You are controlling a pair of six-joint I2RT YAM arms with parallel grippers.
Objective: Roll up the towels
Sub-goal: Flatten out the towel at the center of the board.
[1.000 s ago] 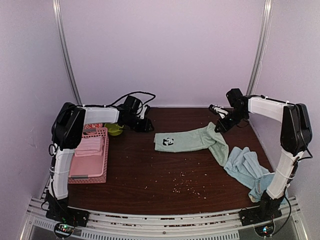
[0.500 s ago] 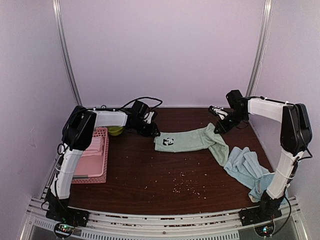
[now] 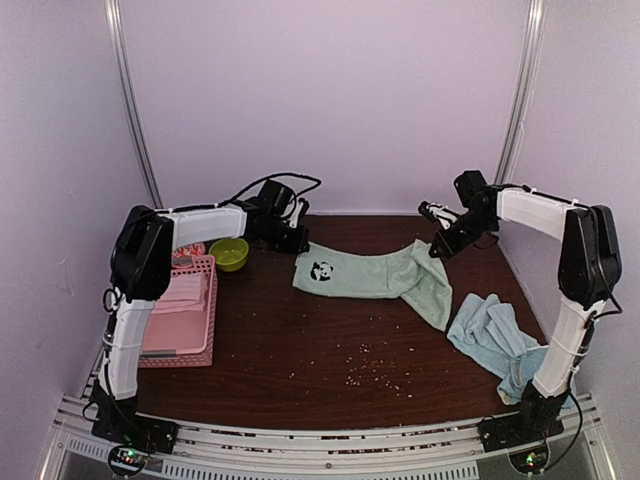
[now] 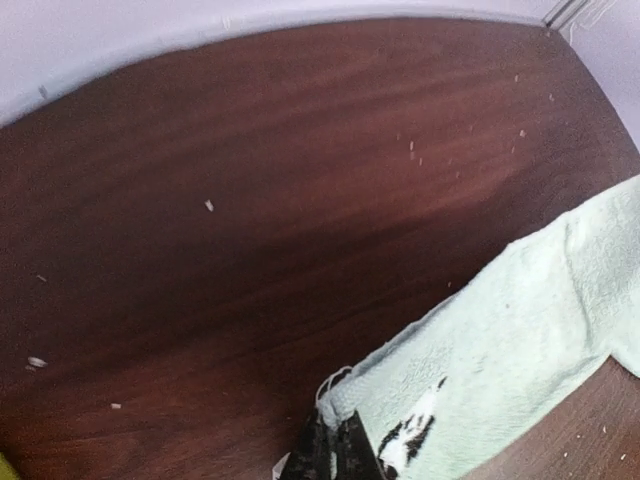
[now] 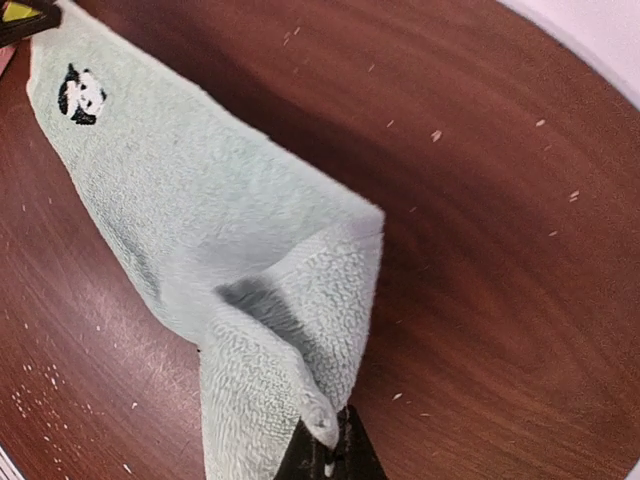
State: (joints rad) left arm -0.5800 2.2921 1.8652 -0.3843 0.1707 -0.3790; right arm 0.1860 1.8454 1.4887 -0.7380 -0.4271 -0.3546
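Left fingers [image 3: 297, 245] and right fingers [image 3: 438, 249] pinch the mint towel [image 3: 365, 275] at opposite ends.

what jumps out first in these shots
The mint green towel with a panda mark is stretched across the far side between the left gripper and the right gripper, both pinching it. Crumpled light blue towels lie at the right edge, a pink basket at the left.
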